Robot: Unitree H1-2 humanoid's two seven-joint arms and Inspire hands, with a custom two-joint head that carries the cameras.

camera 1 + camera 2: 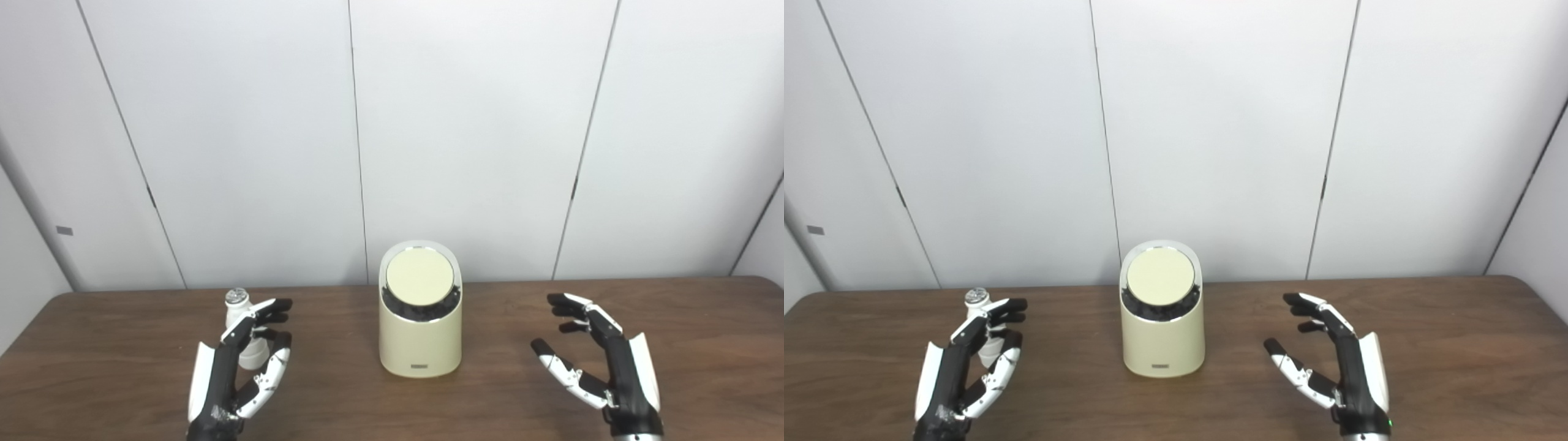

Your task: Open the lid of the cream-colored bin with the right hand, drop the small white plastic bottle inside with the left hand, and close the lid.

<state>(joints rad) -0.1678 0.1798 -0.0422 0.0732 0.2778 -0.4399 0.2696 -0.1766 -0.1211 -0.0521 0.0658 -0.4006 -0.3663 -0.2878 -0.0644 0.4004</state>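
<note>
Lid-closed cream bin stands centre frame on the bench. Left hand, fingers spread, flanks the bottle, apparently ready to grasp; right hand waits spread, empty.

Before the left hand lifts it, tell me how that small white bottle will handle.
The bottle looks small and plastic, so probably light. It stands upright, narrow and tallish, so a sideways nudge from the left hand could tip it. Once down, its round body would likely roll.

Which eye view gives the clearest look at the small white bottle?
The left eye view: the bottle shows its cap, neck and part of its base beside the left hand. In the right eye view the same hand's fingers cover more of its body, leaving mainly the cap and a strip of side visible.
</note>
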